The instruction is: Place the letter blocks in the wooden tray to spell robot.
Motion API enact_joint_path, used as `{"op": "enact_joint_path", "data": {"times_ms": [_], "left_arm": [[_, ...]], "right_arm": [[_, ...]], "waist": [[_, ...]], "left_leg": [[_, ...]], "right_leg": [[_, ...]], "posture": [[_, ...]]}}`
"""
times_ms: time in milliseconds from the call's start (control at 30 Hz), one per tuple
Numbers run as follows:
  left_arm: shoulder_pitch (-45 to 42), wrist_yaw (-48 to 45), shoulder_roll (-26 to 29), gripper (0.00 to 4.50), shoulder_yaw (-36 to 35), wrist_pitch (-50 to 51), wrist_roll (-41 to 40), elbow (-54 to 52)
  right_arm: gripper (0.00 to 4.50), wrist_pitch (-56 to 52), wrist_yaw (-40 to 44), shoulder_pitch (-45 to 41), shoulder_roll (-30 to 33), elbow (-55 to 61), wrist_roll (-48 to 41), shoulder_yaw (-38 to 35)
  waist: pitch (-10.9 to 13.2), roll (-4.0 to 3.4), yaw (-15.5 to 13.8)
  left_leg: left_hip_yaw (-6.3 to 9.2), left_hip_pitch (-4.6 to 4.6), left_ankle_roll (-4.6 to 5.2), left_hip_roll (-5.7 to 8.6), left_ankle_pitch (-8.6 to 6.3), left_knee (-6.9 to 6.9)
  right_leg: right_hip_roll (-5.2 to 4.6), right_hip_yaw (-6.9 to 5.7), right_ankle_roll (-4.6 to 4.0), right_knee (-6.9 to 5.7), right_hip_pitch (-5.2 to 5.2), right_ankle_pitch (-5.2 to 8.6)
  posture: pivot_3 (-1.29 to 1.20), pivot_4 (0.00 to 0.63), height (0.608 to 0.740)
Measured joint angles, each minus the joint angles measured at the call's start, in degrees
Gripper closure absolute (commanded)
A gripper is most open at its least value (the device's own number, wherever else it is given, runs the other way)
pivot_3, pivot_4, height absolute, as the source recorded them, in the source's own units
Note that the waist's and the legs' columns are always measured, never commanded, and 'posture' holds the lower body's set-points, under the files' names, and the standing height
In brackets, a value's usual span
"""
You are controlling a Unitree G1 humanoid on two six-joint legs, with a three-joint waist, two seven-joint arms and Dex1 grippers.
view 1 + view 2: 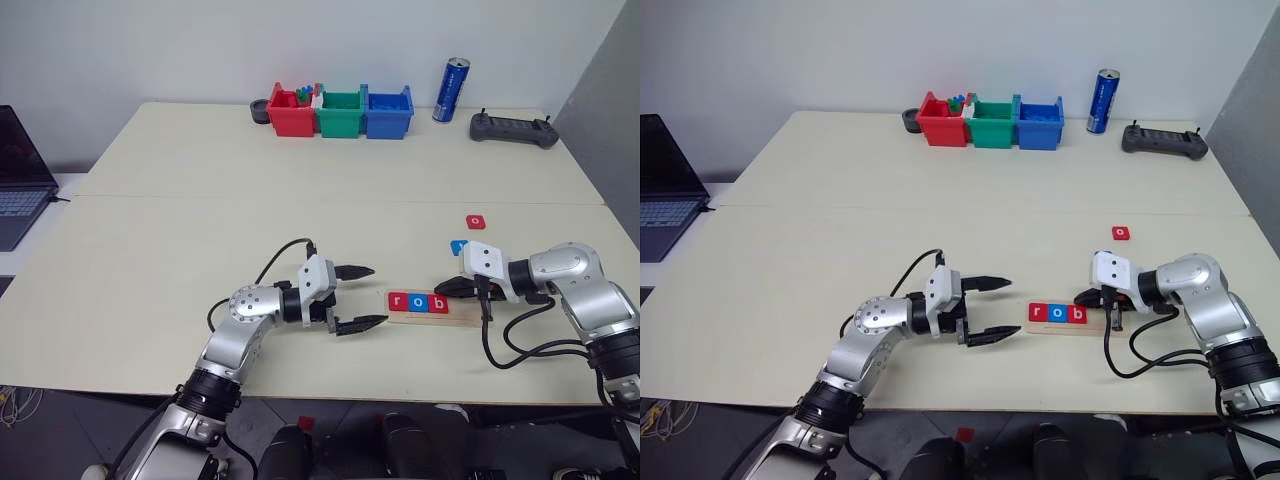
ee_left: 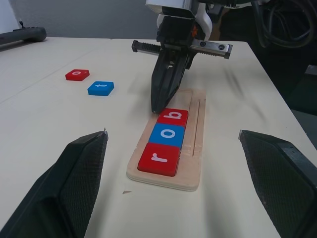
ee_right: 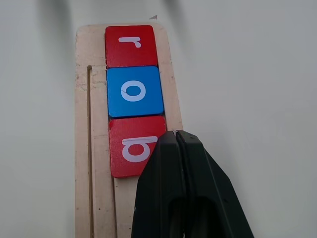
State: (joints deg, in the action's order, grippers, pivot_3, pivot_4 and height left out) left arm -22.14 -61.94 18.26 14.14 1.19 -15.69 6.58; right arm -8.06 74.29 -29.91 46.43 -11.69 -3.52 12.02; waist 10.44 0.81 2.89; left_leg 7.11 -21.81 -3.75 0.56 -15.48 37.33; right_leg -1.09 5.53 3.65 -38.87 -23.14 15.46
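While three flat square letter tiles, red r, blue o, red b, sit in the pale wooden tray, right gripper pinched closed at the b tile's edge, left gripper spread wide just left, blue t tile and red o tile loose farther right

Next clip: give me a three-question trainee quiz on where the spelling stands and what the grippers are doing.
1. Which letter blocks sit in the wooden tray?
2. True or false: the right gripper is open.
3. Which loose tile on the table goes in next: (a) red o or (b) blue t?

Key
1. Red r, blue o, red b, side by side.
2. False. It is shut, tips at the b tile; the left gripper is open.
3. (a), the red o.
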Motion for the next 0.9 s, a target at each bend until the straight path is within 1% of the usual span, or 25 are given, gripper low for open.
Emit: {"op": "enact_joint_path", "data": {"times_ms": [133,233,367,433,467,600,633,767,900], "left_arm": [[0.00,-0.04,0.00,0.00,0.00,-0.11,0.01,0.00],[0.00,-0.08,0.00,0.00,0.00,-0.21,0.01,0.00],[0.01,-0.13,0.06,0.00,0.00,-0.39,0.01,0.00],[0.02,-0.13,0.09,0.00,0.00,-0.46,0.02,0.00],[0.02,-0.12,0.11,0.00,0.00,-0.47,0.02,0.00],[0.09,-0.16,0.50,0.00,0.00,-0.50,0.02,0.00],[0.09,-0.19,0.58,0.00,-0.02,-0.50,0.02,0.00],[0.06,-0.53,0.58,0.00,-0.01,-0.52,0.02,0.09],[-0.29,-1.20,0.62,0.00,-0.01,-0.52,0.02,0.51]], "right_arm": [[4.45,-0.38,-0.05,-0.04,0.24,0.00,-0.54,-0.34],[3.95,-1.84,0.15,-0.08,1.52,0.41,-2.30,-2.37],[2.65,-6.09,-0.79,-0.45,3.31,1.40,-4.57,-6.34],[1.87,-9.47,-5.20,-1.44,2.21,1.10,-5.11,-9.25],[1.58,-10.93,-7.54,-1.88,1.62,0.79,-5.39,-10.59],[0.17,-16.34,-20.28,-2.80,-2.74,0.13,-5.51,-16.40],[0.04,-17.63,-24.45,-2.79,-4.87,0.14,-5.38,-17.79],[0.04,-20.76,-40.23,-2.32,-11.75,0.21,-2.27,-19.91],[0.04,-23.29,-50.63,-2.25,-16.22,0.24,-0.94,-20.78]], "waist": [[0.00,0.00,-0.01],[0.00,0.00,-0.05],[0.00,0.00,0.02],[0.00,0.00,0.15],[0.00,0.00,0.16],[0.00,0.01,0.08],[0.00,0.01,0.11],[0.00,-0.01,0.12],[0.00,-0.01,0.15]], "left_leg": [[0.00,0.00,0.00,0.00,0.00,0.00],[0.00,-0.01,0.00,0.01,0.00,0.00],[0.00,0.00,0.00,-0.01,0.00,0.00],[-0.02,0.01,0.00,-0.01,0.00,-0.01],[-0.02,0.01,0.00,-0.01,0.00,-0.01],[-0.01,-0.02,0.00,-0.01,0.00,-0.02],[-0.02,-0.01,0.00,-0.01,0.00,-0.03],[-0.02,-0.03,0.00,0.00,0.00,-0.04],[-0.03,-0.03,0.00,0.01,0.00,-0.05]], "right_leg": [[0.00,0.00,0.00,0.00,0.00,0.00],[-0.01,0.00,0.00,0.00,0.00,0.00],[0.01,0.00,0.00,0.00,0.00,0.00],[0.01,0.02,0.00,-0.01,0.00,0.00],[0.01,0.01,0.00,-0.01,0.00,0.00],[0.01,0.01,0.00,0.00,-0.01,0.00],[0.01,0.03,-0.01,-0.02,-0.02,0.00],[0.01,0.03,-0.01,-0.04,-0.05,0.00],[0.01,0.05,-0.01,-0.04,-0.06,0.00]], "posture": [[0.00,0.150,0.740],[0.00,0.150,0.740],[0.00,0.150,0.740],[0.00,0.150,0.740],[0.00,0.150,0.740],[0.00,0.150,0.740],[0.00,0.150,0.740],[0.00,0.150,0.740],[0.00,0.150,0.740]]}}
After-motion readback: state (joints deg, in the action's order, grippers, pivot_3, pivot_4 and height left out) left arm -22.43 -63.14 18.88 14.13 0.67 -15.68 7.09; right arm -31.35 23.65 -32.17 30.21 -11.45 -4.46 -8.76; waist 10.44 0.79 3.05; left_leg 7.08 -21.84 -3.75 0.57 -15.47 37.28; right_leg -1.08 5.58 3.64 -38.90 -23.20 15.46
